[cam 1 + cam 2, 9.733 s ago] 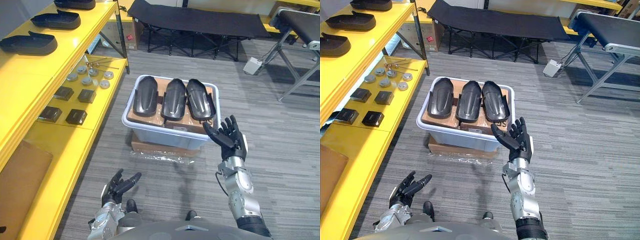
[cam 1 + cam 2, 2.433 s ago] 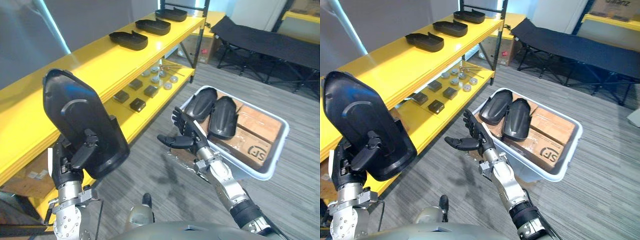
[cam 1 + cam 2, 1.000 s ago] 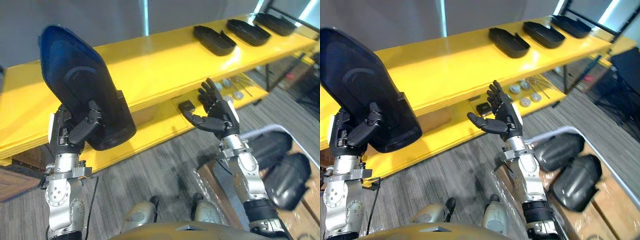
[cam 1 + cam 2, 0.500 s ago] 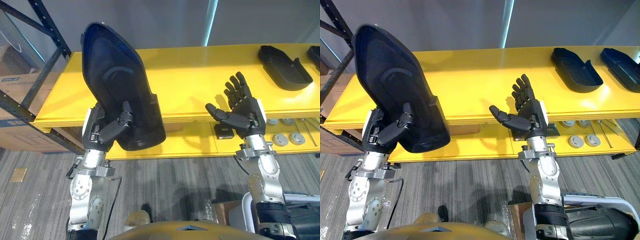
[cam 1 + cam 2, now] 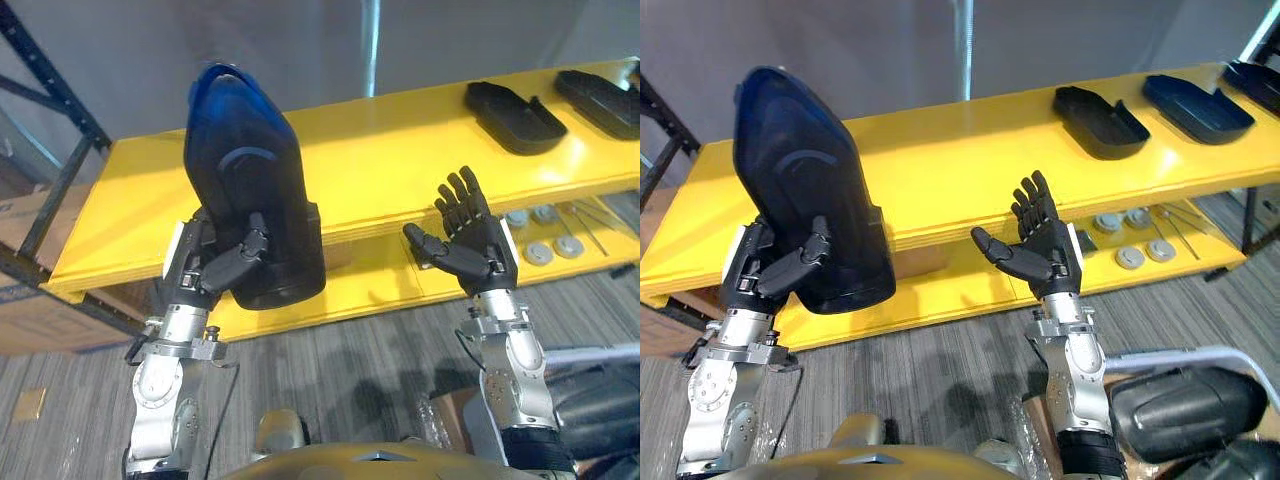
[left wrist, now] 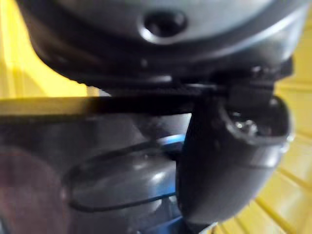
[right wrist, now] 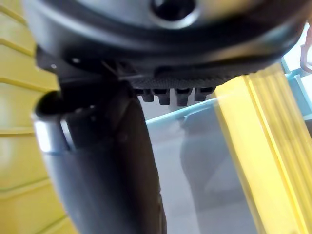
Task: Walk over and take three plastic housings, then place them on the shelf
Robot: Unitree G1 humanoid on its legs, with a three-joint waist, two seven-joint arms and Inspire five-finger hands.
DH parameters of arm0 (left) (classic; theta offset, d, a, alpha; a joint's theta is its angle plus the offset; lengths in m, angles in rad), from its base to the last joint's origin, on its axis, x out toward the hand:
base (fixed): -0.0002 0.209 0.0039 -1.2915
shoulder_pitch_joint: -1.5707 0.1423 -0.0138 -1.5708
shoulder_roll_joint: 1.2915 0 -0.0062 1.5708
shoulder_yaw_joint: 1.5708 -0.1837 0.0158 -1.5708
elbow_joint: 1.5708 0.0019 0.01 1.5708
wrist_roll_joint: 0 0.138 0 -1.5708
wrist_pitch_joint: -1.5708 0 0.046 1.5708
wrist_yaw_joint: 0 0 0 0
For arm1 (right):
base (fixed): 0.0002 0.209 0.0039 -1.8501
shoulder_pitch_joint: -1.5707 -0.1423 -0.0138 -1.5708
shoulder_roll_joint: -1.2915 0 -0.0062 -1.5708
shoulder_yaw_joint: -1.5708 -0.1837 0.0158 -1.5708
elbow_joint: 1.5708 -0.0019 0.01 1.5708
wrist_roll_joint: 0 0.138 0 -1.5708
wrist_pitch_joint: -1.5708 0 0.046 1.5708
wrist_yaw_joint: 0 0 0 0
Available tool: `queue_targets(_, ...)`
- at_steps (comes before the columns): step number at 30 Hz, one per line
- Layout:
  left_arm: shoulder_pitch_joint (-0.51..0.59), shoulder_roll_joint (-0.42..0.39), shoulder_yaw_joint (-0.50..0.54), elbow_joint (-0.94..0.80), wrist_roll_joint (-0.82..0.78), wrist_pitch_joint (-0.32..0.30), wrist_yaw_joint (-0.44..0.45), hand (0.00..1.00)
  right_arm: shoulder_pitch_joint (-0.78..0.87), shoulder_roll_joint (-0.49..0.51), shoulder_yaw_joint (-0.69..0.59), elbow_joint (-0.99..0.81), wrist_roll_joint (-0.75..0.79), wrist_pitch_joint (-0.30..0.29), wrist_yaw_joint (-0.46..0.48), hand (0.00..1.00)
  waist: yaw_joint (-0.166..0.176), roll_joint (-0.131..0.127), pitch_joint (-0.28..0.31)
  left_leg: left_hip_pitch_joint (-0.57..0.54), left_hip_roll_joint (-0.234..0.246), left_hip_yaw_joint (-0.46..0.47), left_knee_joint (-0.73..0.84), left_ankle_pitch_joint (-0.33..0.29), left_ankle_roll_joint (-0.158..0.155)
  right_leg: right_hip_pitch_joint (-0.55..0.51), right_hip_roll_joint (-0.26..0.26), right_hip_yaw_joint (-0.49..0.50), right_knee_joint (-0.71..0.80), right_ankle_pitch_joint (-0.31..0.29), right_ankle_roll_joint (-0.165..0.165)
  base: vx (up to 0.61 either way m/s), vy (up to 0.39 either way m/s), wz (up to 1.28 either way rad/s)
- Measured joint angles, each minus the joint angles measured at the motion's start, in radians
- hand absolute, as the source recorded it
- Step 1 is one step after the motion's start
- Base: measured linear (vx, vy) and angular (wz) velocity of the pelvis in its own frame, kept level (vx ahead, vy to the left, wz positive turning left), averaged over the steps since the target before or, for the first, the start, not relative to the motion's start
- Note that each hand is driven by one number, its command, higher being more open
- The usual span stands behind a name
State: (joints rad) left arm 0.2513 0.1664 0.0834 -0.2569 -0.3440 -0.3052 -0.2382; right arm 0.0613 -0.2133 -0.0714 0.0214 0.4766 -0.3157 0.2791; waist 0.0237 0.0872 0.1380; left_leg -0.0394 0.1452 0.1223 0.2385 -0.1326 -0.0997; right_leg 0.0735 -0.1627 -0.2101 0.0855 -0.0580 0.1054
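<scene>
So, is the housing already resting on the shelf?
No, the left hand grips the housing upright, raised before the yellow shelf.

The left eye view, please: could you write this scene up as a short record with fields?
left hand: shut on the black housing, held upright in front of the shelf
right hand: open, fingers spread, holding nothing
shelf: yellow, top level just behind both hands
other housings: lying on the top level, off to the right
</scene>
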Motion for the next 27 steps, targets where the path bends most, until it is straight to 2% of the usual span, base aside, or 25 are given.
queue_targets(1, -0.014, 0.012, -0.002, 0.001, 0.0, 0.009, 0.013, 0.0, 0.008, 0.007, 0.013, 0.0, -0.001, 0.0, -0.002, 1.0, -0.01, -0.026, 0.002, 0.024, -0.018, 0.036, -0.03, 0.015, 0.01, -0.009, -0.012, 0.029, -0.003, 0.019, 0.017, -0.01, 0.181, -0.71)
queue_targets(2, -0.019, 0.016, -0.005, 0.003, -0.001, 0.012, 0.02, 0.0, 0.012, 0.009, 0.017, 0.0, -0.001, 0.001, -0.002, 1.0, -0.016, -0.038, 0.0, 0.03, -0.025, 0.052, -0.039, 0.019, 0.013, -0.017, -0.019, 0.042, -0.005, 0.033, 0.023, -0.01, 0.154, -0.65)
queue_targets(3, -0.037, 0.031, -0.013, 0.006, 0.001, 0.031, 0.041, 0.0, 0.025, 0.017, 0.019, -0.006, 0.004, 0.003, -0.003, 1.0, -0.032, -0.062, -0.005, 0.04, -0.042, 0.077, -0.054, 0.025, 0.022, -0.021, -0.034, 0.059, -0.021, 0.052, 0.03, 0.0, 0.104, -0.49)
queue_targets(5, -0.065, 0.043, -0.014, 0.018, 0.006, 0.053, 0.052, 0.0, 0.053, 0.024, 0.019, -0.038, 0.022, 0.005, -0.004, 1.0, -0.039, -0.076, -0.006, 0.058, -0.059, 0.102, -0.073, 0.029, 0.028, -0.021, -0.049, 0.08, -0.032, 0.062, 0.039, -0.01, 0.131, -0.41)
queue_targets(6, -0.085, 0.055, -0.009, 0.021, 0.036, 0.075, 0.079, 0.0, 0.079, 0.04, 0.025, -0.074, 0.022, 0.006, -0.002, 1.0, -0.055, -0.079, -0.008, 0.076, -0.071, 0.125, -0.088, 0.028, 0.036, -0.023, -0.06, 0.09, -0.036, 0.073, 0.042, -0.02, 0.112, -0.35)
queue_targets(8, -0.102, 0.068, -0.007, 0.024, 0.041, 0.09, 0.093, 0.0, 0.087, 0.055, 0.027, -0.077, 0.022, 0.007, -0.002, 1.0, -0.057, -0.079, -0.008, 0.086, -0.072, 0.144, -0.092, 0.025, 0.039, -0.026, -0.06, 0.103, -0.037, 0.078, 0.042, -0.05, 0.056, -0.4)
queue_targets(9, -0.198, 0.109, -0.007, 0.062, 0.041, 0.095, 0.136, 0.0, 0.102, 0.063, 0.051, -0.077, 0.021, 0.02, 0.007, 1.0, -0.069, -0.079, -0.01, 0.085, -0.071, 0.167, -0.1, 0.023, 0.041, -0.038, -0.058, 0.115, -0.056, 0.098, 0.04, -0.08, 0.019, -0.36)
queue_targets(10, -0.236, 0.118, -0.006, 0.082, 0.04, 0.096, 0.167, 0.0, 0.106, 0.062, 0.064, -0.076, 0.02, 0.031, 0.019, 1.0, -0.079, -0.077, -0.01, 0.084, -0.069, 0.171, -0.103, 0.026, 0.04, -0.039, -0.056, 0.117, -0.062, 0.103, 0.038, -0.09, -0.001, -0.32)
queue_targets(15, -0.365, 0.121, -0.001, 0.177, 0.036, 0.1, 0.247, 0.0, 0.121, 0.045, 0.092, -0.069, 0.019, 0.056, 0.042, 1.0, -0.089, -0.071, -0.015, 0.078, -0.062, 0.178, -0.109, 0.033, 0.032, -0.051, -0.041, 0.124, -0.073, 0.113, 0.033, -0.03, -0.022, -0.07)
queue_targets(18, -0.481, 0.154, 0.003, 0.318, 0.033, 0.099, 0.326, 0.0, 0.114, -0.002, 0.129, -0.063, 0.019, 0.057, 0.046, 1.0, -0.108, -0.062, -0.029, 0.047, -0.063, 0.176, -0.134, 0.057, 0.031, -0.079, -0.036, 0.12, -0.1, 0.135, 0.029, -0.02, -0.017, 0.03)
queue_targets(22, -0.626, 0.213, -0.013, 0.494, -0.01, 0.099, 0.382, 0.0, 0.103, -0.033, 0.171, -0.033, 0.02, 0.06, 0.047, 1.0, -0.117, -0.062, -0.028, 0.026, -0.06, 0.179, -0.158, 0.084, 0.028, -0.11, -0.029, 0.126, -0.11, 0.148, 0.025, -0.03, -0.04, -0.04)
queue_targets(27, -0.817, 0.253, -0.059, 0.721, -0.163, 0.1, 0.43, 0.0, 0.048, -0.067, 0.252, -0.029, 0.018, 0.072, 0.047, 1.0, -0.144, -0.071, -0.014, -0.001, -0.06, 0.199, -0.153, 0.089, 0.031, -0.15, -0.029, 0.152, -0.107, 0.16, 0.025, -0.03, -0.009, -0.09)
